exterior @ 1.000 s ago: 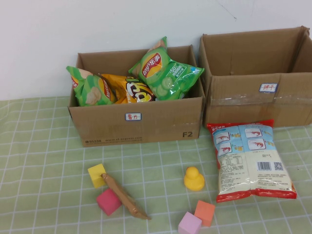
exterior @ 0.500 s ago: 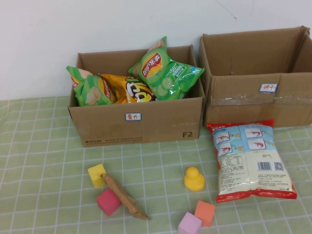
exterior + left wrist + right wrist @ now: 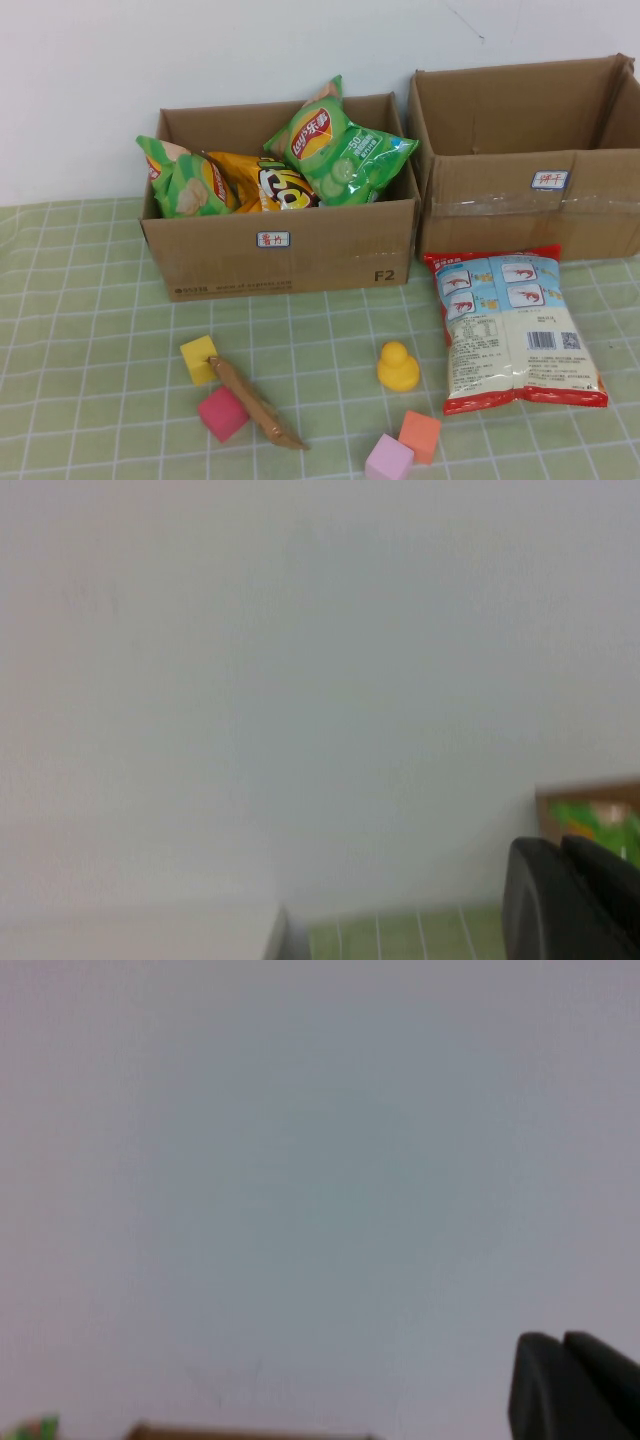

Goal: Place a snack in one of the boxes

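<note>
High view: shrimp snack bag [image 3: 515,330] lies flat lower right on surface [image 3: 90,330], before empty right box [image 3: 520,160]
Left hand [image 3: 570,900]: moving off-frame; fingers together
Right hand [image 3: 575,1385]: moving; fingers together; should pinch bag's edge, lift clear of wall

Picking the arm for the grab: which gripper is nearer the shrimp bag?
Right, probably. The bag lies on the table's right side. Left gripper and right gripper are both outside the high view, facing the wall.
</note>
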You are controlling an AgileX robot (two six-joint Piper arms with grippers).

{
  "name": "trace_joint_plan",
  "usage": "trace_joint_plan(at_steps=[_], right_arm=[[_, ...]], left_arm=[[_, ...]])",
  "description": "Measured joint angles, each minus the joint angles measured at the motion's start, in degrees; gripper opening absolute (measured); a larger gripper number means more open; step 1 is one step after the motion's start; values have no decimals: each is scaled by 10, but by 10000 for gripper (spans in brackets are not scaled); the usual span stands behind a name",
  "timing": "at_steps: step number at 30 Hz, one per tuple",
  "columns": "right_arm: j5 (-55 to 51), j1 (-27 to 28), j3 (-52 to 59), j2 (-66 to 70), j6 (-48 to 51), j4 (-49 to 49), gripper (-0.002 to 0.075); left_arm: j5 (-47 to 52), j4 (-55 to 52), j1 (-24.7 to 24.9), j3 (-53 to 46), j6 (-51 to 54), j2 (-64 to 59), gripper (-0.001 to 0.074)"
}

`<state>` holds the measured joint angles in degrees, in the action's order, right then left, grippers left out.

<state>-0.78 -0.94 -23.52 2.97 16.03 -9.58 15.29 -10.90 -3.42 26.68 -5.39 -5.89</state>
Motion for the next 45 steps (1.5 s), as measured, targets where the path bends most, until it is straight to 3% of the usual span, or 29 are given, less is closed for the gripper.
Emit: trace_joint_plan(at_steps=[5,11,16,22,27,36,45], right_arm=[[-143,0,-16,88,22,-1,-2],[-243,0,-16,198,24,-11,-2],[-280,0,-16,266,25,-18,-2],[-292,0,-16,302,25,-27,-2],[-276,0,-16,303,25,-32,-2],[-252,0,-5,303,25,-46,-2],[-248,0,2,303,25,-50,-2]], left_arm=[[150,29,0,2,-29,-95,0],[176,192,0,-29,-59,-205,0],[183,330,0,-32,38,-302,0],[182,573,1,-28,268,-427,-1],[168,753,43,-3,438,-511,-1],[30,766,202,64,462,-660,-1],[24,632,289,138,356,-826,0]])
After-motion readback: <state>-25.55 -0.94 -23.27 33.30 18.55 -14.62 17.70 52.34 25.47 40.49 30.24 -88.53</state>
